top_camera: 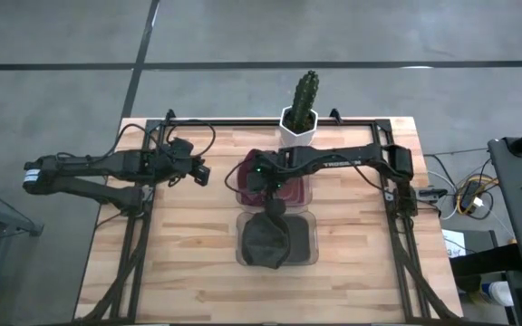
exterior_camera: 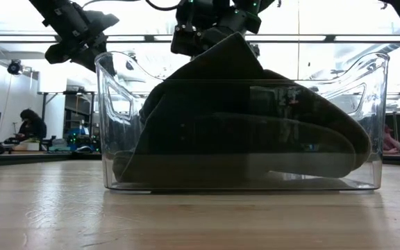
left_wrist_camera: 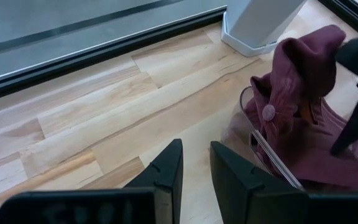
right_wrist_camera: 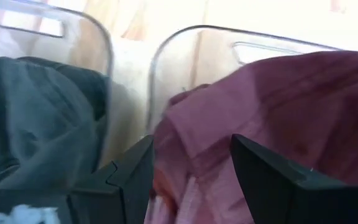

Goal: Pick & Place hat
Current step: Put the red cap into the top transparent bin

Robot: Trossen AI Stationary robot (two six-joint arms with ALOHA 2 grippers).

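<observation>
A maroon hat [top_camera: 247, 177] [left_wrist_camera: 297, 112] lies heaped in the far clear bin [left_wrist_camera: 272, 155], one part standing up high. A dark grey hat [top_camera: 268, 243] [exterior_camera: 255, 132] fills the near clear bin [top_camera: 311, 237]. My right gripper [right_wrist_camera: 191, 168] [top_camera: 273, 204] is open and points down over the near side of the far bin, with maroon cloth [right_wrist_camera: 278, 106] showing between its fingers. My left gripper [left_wrist_camera: 196, 165] [top_camera: 202, 172] is open and hovers above bare table, left of the far bin. My right gripper has its open fingers [right_wrist_camera: 129, 168] on either side of a raised fold of the maroon hat [right_wrist_camera: 191, 130], coming from above. I cannot tell whether the fingers touch the cloth.
A cactus [top_camera: 302, 95] in a white pot [left_wrist_camera: 260, 22] stands at the table's far edge, just behind the far bin. The two bins sit one behind the other at the table's middle. Bare wood lies to the left and right of them.
</observation>
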